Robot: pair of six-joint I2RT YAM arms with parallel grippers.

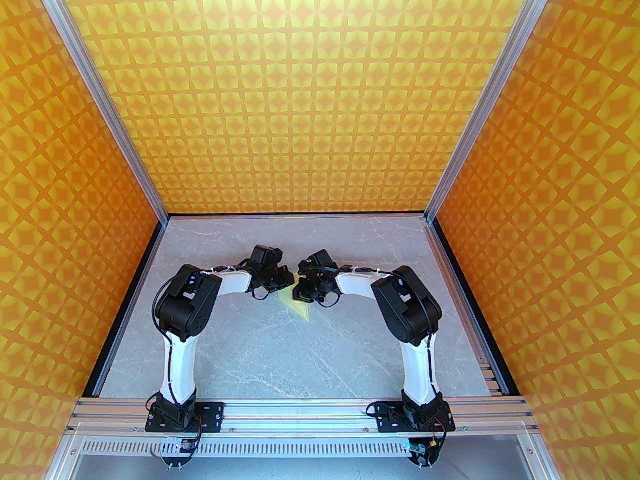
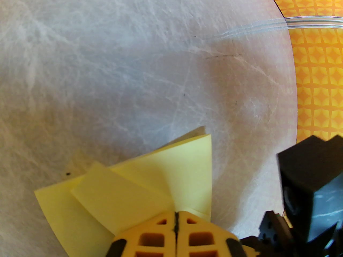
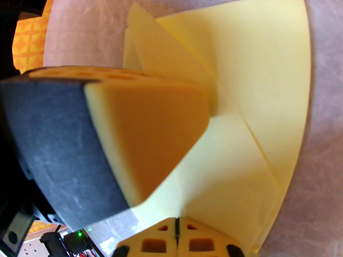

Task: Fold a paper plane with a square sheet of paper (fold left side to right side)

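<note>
The pale yellow paper (image 1: 300,309) lies folded on the table's middle as a pointed paper plane shape, its tip toward the near side. Overlapping creased flaps (image 2: 150,181) show in the left wrist view, and a wide fan of folds (image 3: 262,90) in the right wrist view. My left gripper (image 1: 287,284) comes in from the left, shut, its yellow fingertips (image 2: 187,234) set down on the paper. My right gripper (image 1: 301,295) faces it from the right, also shut (image 3: 176,225), tips on the paper. The left gripper's finger (image 3: 144,132) stands close before the right wrist camera.
The grey marble table (image 1: 280,358) is ringed by orange patterned walls (image 1: 310,93) on three sides. An aluminium rail (image 1: 300,410) carries both arm bases at the near edge. The right arm's black wrist (image 2: 310,175) sits close beside the left gripper.
</note>
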